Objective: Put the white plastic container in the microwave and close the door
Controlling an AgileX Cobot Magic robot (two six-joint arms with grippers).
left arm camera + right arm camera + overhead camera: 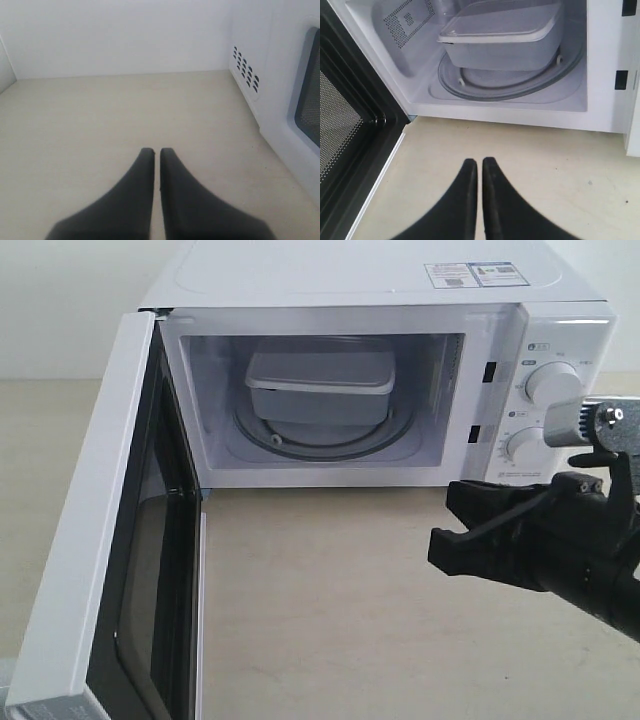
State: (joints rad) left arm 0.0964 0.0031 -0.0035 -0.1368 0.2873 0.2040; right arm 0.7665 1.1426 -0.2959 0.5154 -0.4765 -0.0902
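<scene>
Saw white plastic container (320, 388) on glass turntable (300, 446) inside microwave (350, 280), with door (90, 540) wide open. Found right claw (478, 162) and left claw (156, 151) pressed together, empty, over counter (330, 590).

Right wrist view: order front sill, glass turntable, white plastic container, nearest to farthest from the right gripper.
From the right gripper:
1. front sill, at the opening's edge.
2. glass turntable, just inside.
3. white plastic container, atop the turntable, farther back.

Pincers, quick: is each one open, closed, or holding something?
Left pincer: closed, holding nothing.
Right pincer: closed, holding nothing.
</scene>
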